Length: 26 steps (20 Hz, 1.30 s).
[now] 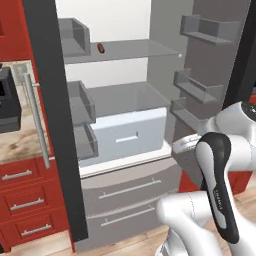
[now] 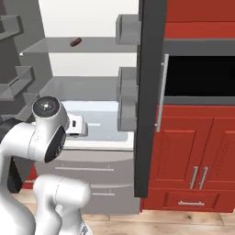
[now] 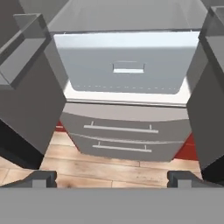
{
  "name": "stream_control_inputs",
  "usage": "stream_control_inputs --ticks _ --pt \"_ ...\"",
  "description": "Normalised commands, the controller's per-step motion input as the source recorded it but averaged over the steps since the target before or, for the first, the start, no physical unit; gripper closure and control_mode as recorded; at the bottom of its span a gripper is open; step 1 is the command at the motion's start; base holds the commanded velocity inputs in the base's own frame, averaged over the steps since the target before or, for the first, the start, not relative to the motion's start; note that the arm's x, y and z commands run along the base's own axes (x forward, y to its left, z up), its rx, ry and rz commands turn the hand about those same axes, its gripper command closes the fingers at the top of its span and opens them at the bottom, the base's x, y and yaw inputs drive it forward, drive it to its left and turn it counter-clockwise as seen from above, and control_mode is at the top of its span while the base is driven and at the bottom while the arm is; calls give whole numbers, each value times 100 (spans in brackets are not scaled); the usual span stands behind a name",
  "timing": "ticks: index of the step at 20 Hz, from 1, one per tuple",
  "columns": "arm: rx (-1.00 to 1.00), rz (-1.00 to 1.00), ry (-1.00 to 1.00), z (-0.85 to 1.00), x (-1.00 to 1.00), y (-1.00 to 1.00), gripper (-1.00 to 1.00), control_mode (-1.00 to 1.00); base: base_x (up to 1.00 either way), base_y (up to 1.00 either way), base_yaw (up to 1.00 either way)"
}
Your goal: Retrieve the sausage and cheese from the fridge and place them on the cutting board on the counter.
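The fridge [image 1: 131, 194] stands with both doors swung open, and its grey shelves and two bottom drawers [image 3: 119, 134] are in sight. The sausage [image 1: 101, 48], small and dark reddish-brown, lies on the top glass shelf towards the left, and shows too in the right base view [image 2: 75, 42]. My gripper [image 3: 113, 180] is open with nothing between its fingers. It hovers low in front of the fridge, facing the pale inner drawer, well below the sausage. The cheese is hidden and the cutting board is out of view. A strip of the counter [image 1: 15, 142] shows at the far left.
A pale crisper drawer [image 1: 129, 133] fills the lower fridge compartment. Door shelves [image 1: 82, 107] jut from both open doors [image 2: 148, 96]. A dark appliance [image 1: 7, 100] stands on the counter. Red cabinets [image 2: 193, 151] and a black oven opening [image 2: 197, 75] lie to the right, above wooden floor [image 3: 109, 168].
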Motion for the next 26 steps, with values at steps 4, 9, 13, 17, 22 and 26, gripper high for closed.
stream_control_inputs --ticks 4,9,13,17,22,26 --pt "0 0 0 0 0 0 -100 100 60 0 22" --pt "0 0 0 0 0 0 -100 100 61 -11 30" --pt "0 0 0 0 0 0 -100 100 61 -23 17" --pt "0 0 0 0 0 0 -100 100 42 -13 4" --pt "0 0 0 0 0 0 -100 100 1 -4 0" --pt "0 0 0 0 0 0 -100 100 0 0 0"
